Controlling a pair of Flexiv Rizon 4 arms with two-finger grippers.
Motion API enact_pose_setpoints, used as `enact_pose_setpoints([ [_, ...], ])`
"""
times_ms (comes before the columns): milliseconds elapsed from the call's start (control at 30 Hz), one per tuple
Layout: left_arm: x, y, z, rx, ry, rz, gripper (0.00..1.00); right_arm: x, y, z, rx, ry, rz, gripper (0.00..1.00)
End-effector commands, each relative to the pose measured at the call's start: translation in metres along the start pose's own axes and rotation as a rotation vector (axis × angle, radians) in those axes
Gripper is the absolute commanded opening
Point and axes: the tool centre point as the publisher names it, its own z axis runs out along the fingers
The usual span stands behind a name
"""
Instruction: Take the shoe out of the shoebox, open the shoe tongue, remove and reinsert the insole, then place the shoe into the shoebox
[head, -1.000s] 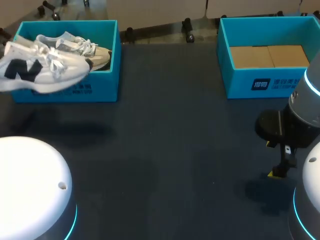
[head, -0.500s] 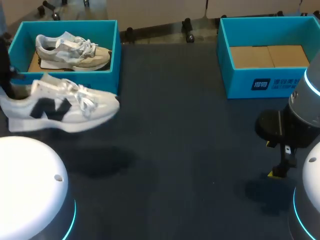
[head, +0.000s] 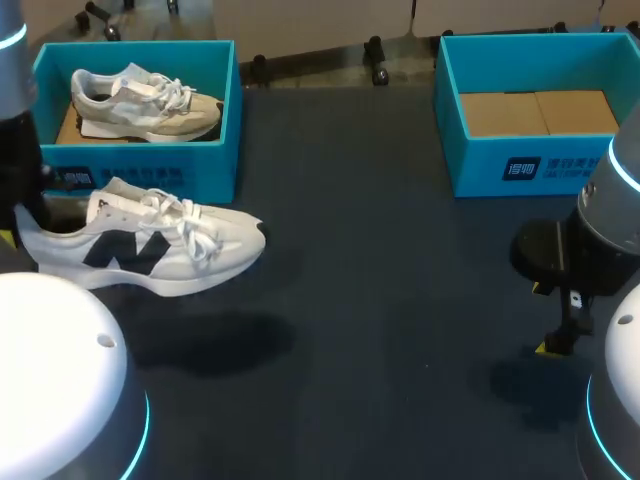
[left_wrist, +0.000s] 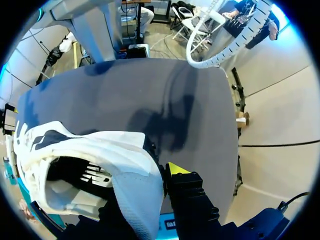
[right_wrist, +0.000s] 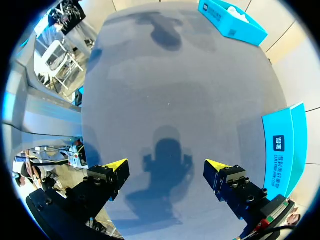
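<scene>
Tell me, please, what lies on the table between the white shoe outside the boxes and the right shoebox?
Nothing: the head view shows only bare dark table between the shoe and the right shoebox.

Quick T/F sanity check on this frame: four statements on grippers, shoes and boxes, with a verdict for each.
1. The left gripper holds a shoe by its heel. True.
2. The left shoebox is empty. False: a second shoe lies in it.
3. The right gripper is open, holding nothing. True.
4. The right shoebox holds a shoe. False: only cardboard shows inside.
</scene>
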Motion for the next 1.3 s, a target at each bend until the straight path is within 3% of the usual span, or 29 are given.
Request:
enact_pose_setpoints([
  [33,0.002,-0.005,0.000,-0.111,-0.004,0.001,0.00,0.001,-0.001,0.001,-0.001,-0.003,0.000,1.00],
  [167,0.002,-0.005,0.000,-0.111,-0.004,0.001,0.00,0.001,-0.001,0.001,-0.001,-0.003,0.000,1.00],
  [333,-0.047,-0.020,0.007,-0.091,-0.036,0.079,0.00,0.001,-0.001,0.001,-0.001,-0.003,0.000,1.00],
  [433,-0.074,-0.025,0.009,-0.034,-0.035,0.112,0.00,0.001,-0.001,0.001,-0.001,-0.003,0.000,1.00],
  [567,-0.105,-0.039,0.019,-0.082,-0.005,0.120,0.00,0.001,-0.001,0.001,-0.001,-0.003,0.000,1.00],
  [600,-0.112,-0.041,0.022,-0.052,-0.002,0.122,0.00,0.001,-0.001,0.001,-0.001,-0.003,0.000,1.00],
  [733,-0.144,-0.044,0.036,-0.077,0.012,0.107,0.00,0.001,-0.001,0.001,-0.001,-0.003,0.000,1.00],
  [767,-0.149,-0.044,0.039,-0.032,0.014,0.117,0.00,0.001,-0.001,0.001,-0.001,-0.003,0.000,1.00],
  [800,-0.154,-0.045,0.042,-0.064,0.022,0.110,0.00,0.001,-0.001,0.001,-0.001,-0.003,0.000,1.00],
  [867,-0.162,-0.047,0.047,-0.039,0.026,0.113,0.00,0.001,-0.001,0.001,-0.001,-0.003,0.000,1.00],
  [1300,-0.162,-0.047,0.047,-0.039,0.026,0.113,0.00,0.001,-0.001,0.001,-0.001,-0.003,0.000,1.00],
])
